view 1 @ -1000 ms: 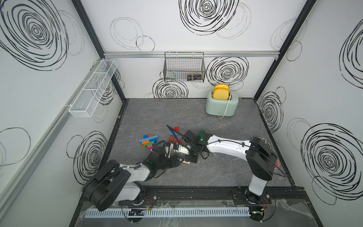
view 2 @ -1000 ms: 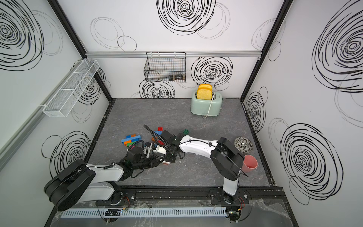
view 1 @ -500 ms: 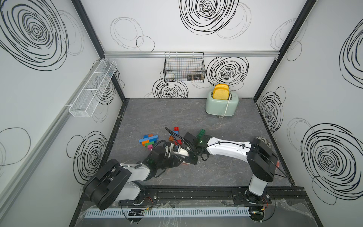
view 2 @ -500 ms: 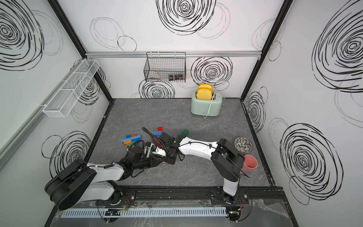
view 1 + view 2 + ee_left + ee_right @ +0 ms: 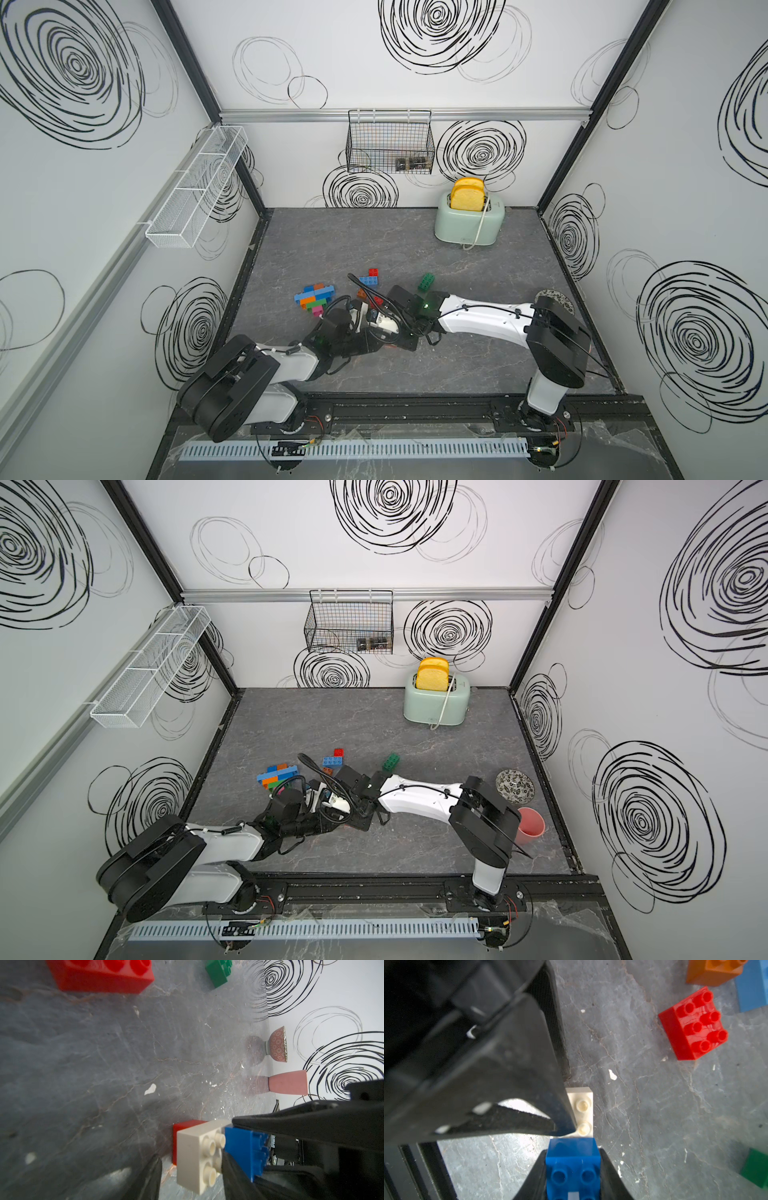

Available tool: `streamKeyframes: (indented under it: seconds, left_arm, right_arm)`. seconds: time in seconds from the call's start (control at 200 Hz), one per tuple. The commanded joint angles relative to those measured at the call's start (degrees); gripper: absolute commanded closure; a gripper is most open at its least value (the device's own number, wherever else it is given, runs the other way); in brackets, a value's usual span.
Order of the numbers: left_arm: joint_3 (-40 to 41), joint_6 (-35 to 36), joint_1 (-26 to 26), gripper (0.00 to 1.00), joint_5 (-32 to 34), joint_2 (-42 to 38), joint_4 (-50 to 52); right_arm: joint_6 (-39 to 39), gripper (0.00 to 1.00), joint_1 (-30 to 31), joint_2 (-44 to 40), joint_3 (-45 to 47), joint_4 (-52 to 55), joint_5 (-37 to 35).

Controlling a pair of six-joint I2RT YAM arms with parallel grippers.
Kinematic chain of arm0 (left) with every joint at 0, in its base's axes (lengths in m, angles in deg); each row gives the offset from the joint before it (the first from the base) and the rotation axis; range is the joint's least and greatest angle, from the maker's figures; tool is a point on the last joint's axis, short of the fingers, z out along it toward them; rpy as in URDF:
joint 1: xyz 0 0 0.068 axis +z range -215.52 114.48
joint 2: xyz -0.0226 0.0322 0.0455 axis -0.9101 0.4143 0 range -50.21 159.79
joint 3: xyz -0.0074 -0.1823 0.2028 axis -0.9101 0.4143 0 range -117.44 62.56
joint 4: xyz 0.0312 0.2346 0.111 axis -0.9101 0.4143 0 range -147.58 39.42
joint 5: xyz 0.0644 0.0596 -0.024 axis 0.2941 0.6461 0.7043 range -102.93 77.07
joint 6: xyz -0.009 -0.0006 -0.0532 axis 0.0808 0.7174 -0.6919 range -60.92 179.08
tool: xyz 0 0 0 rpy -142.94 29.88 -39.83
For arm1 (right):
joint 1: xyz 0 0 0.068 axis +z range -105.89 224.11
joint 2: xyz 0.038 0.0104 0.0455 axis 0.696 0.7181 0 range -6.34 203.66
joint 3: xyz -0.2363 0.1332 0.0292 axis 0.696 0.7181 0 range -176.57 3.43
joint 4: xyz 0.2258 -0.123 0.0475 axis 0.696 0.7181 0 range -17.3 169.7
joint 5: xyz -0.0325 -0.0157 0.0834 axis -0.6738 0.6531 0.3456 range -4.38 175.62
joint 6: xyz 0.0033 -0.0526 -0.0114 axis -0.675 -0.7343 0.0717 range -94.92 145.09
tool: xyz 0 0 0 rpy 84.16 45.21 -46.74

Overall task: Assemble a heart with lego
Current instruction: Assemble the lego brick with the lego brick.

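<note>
Left pincer (image 5: 193,1176) clamps white brick (image 5: 197,1147), right pincer (image 5: 572,1174) blue brick (image 5: 572,1151); tips meeting, low.

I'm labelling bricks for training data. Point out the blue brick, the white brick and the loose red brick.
blue brick (image 5: 572,1149): right wrist view, smooth side face.
white brick (image 5: 583,1105): right wrist view, studded face.
loose red brick (image 5: 695,1026): right wrist view, studded top.

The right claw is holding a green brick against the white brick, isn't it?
Not quite. The brick in the right claw is blue, not green. The right wrist view shows the blue brick pinched in it, against the white brick.
</note>
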Motion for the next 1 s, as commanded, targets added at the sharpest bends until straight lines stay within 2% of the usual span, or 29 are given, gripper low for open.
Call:
streamKeyframes:
  seconds: [0.0,0.23,0.345,0.776,0.996]
  left_arm:
    - [0.4,0.7,0.5,0.49,2.4,1.8,3.2]
    - [0.7,0.5,0.4,0.49,2.5,1.7,3.0]
    - [0.7,0.5,0.4,0.49,2.5,1.9,2.9]
    - [1.1,-0.1,-0.1,0.49,2.6,1.8,2.1]
    - [1.4,-0.3,-0.1,0.49,2.7,1.7,2.0]
  right_arm:
    - [-0.2,0.75,0.4,-1.4,2.7,2.1,-3.3]
    - [0.1,0.76,1.5,-3.5,5.2,-1.5,-5.5]
    - [0.0,0.76,1.2,-4.1,5.0,-1.5,-4.1]
    - [-2.4,0.75,-0.1,1.9,1.5,2.8,3.8]
    - [-2.2,0.75,-0.7,3.2,1.0,3.4,2.3]
